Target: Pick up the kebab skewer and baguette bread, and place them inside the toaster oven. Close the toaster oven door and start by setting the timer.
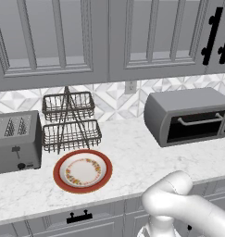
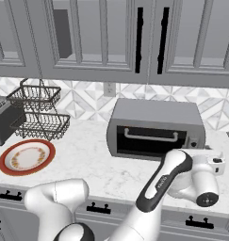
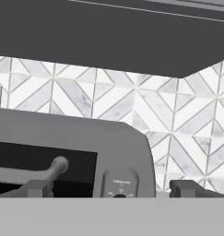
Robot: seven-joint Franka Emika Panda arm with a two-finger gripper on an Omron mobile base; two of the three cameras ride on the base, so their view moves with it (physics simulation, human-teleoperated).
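The toaster oven (image 1: 188,115) (image 2: 156,113) (image 3: 85,133) stands at the back right of the counter. Its dark glass toaster oven door (image 1: 197,126) (image 2: 149,141) is shut upright, its silver bar handle (image 3: 56,168) across the top. In the hand view my gripper (image 3: 112,189) is open, its fingertips (image 3: 37,188) spread wide on either side of the oven's control panel, with a round knob (image 3: 119,184) between them. Nothing is held. In the right base view my white hand (image 2: 200,174) hovers at the oven's front right corner. The kebab skewer and baguette bread are out of view.
A red-rimmed plate (image 1: 63,178) (image 2: 5,167) lies bare on the marble counter at the left. Behind it stand a two-tier wire basket rack (image 1: 70,120) (image 2: 38,110) and a grey slot toaster (image 1: 16,141) (image 2: 0,120). Upper cabinets hang over the counter.
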